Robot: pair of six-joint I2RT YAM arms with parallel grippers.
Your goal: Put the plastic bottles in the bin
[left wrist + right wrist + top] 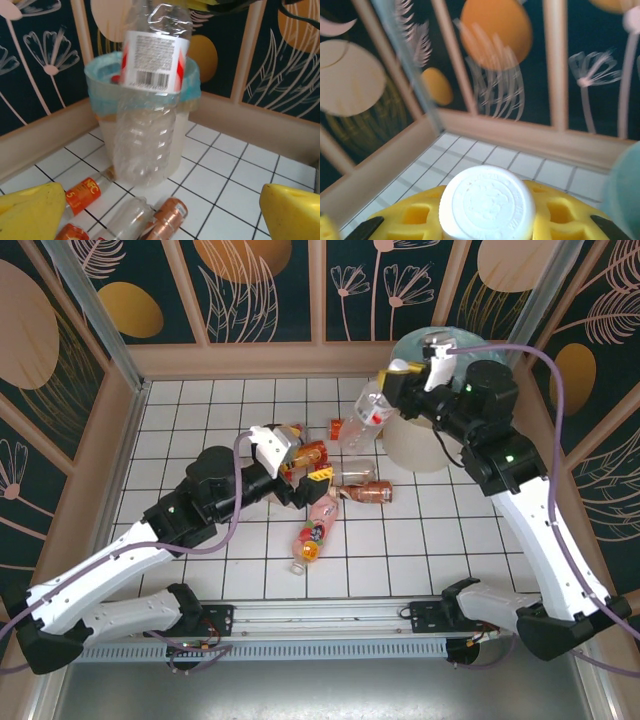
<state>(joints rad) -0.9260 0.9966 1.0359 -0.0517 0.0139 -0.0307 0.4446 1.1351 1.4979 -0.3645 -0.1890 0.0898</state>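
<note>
High over the loose plastic bottles point(335, 492) with left gripper point(305, 472) spread empty, farther back with right gripper point(395, 380) clamped on the neck of a clear bottle point(368, 412) beside the bin point(412, 447), risks striking the rim and falling outside if released early.

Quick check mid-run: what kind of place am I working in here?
Likely a staged robot test cell, not a real room: a white gridded tabletop boxed in by wood-framed floral panels, with bottles and a lined bin as props.

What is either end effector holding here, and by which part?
The right end effector grips a clear bottle at its white-capped neck; the left end effector is open and empty.
</note>
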